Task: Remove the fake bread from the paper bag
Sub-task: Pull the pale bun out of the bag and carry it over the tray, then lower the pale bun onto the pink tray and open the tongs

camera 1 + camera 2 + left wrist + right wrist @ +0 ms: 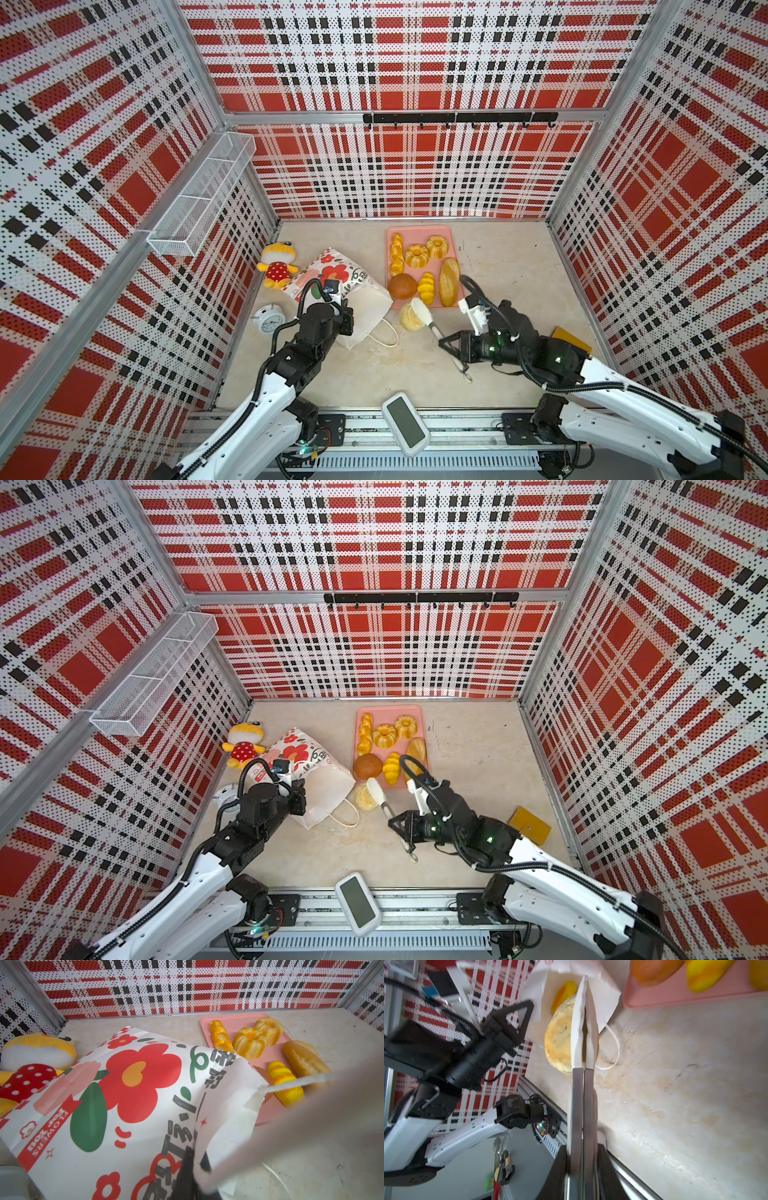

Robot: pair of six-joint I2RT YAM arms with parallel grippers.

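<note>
Had left gripper (193, 1165) pinching the bag (128, 1088), right gripper (582, 1169) clamped on tongs (581, 1095) at the bun (558, 1043) — needed a slow, level lift.

Beige table (519, 270). Pink tray (411, 233) toward back. Left of tray: bag (370, 307) on its side, plush (277, 266), clock (269, 319). By tray's near edge: bun (409, 318). Right of tray, well apart: yellow pad (571, 338).
</note>
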